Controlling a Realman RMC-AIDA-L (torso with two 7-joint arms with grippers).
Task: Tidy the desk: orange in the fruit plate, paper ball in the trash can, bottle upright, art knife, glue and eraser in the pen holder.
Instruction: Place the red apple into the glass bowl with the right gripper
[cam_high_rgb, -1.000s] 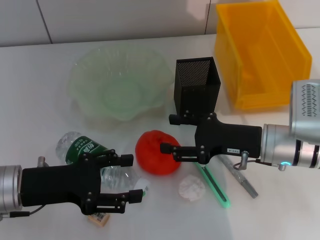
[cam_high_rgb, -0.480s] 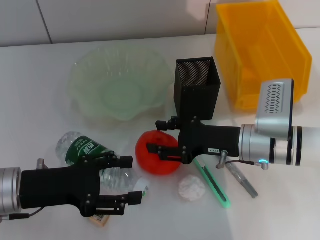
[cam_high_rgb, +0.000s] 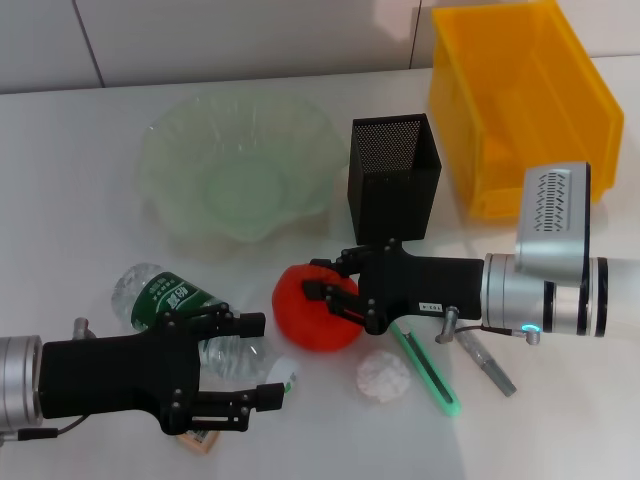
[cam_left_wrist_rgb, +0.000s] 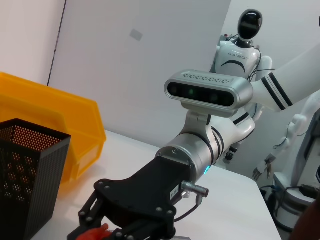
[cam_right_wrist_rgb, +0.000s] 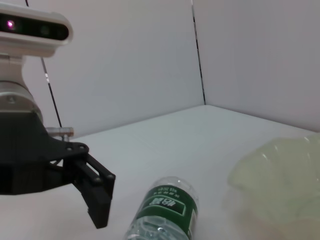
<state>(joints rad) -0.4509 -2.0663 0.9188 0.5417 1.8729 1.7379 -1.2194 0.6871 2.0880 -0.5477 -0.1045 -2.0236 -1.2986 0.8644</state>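
- I see my right gripper (cam_high_rgb: 325, 292) low over the white counter (cam_high_rgb: 70, 180), its jaws set on either side of the orange (cam_high_rgb: 312, 305) and touching it; the orange sits on the counter just in front of the pen holder (cam_high_rgb: 394, 175).
- My left gripper (cam_high_rgb: 258, 360) hangs near the front edge with its jaws wide apart, holding nothing, right above the bottle (cam_high_rgb: 190, 310).
- The bottle lies on its side, green label up, its cap end toward the orange.
- The eraser (cam_high_rgb: 199, 440) peeks out from under the left gripper.
- The paper ball (cam_high_rgb: 383, 375) rests just in front of the orange, beside the green art knife (cam_high_rgb: 428, 370).
- A grey stick (cam_high_rgb: 487, 362), which may be the glue, lies next to the knife, under my right arm.
- The pale green fruit plate (cam_high_rgb: 238, 165) stands behind the bottle; the yellow bin (cam_high_rgb: 520, 100) sits at the far right, beside the pen holder.
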